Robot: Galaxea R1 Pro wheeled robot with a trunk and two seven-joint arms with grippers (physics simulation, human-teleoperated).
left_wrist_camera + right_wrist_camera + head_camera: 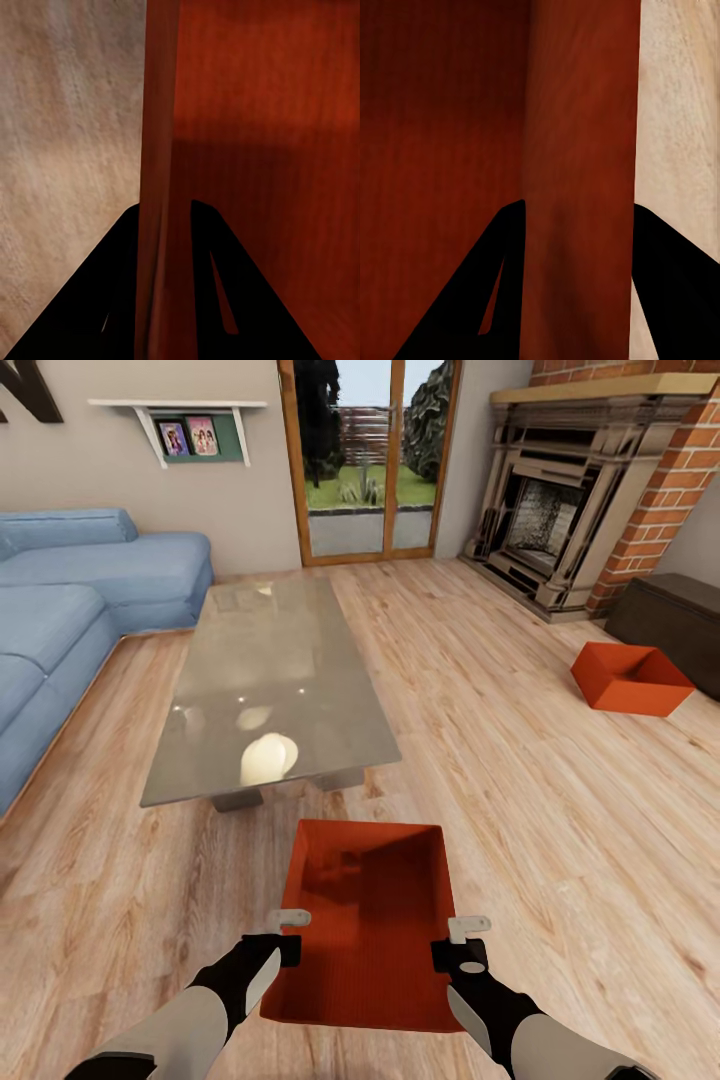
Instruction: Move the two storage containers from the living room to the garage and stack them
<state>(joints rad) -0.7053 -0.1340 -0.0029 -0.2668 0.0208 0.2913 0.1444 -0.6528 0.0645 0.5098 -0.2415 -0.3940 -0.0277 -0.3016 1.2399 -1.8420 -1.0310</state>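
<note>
Gripping container (365, 920) | both side walls | long axis pointing away

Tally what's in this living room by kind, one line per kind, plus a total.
Orange-red containers: 2, near and far
Sofa: 1
Coffee table: 1
Fireplace: 1
Bench: 1
Wall shelf: 1
Grippers: 2, left and right
Total: 9

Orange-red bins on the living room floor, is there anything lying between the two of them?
Nothing: in the head view, just bare light wood-plank floor separates the held orange-red bin from the second orange-red bin.
</note>
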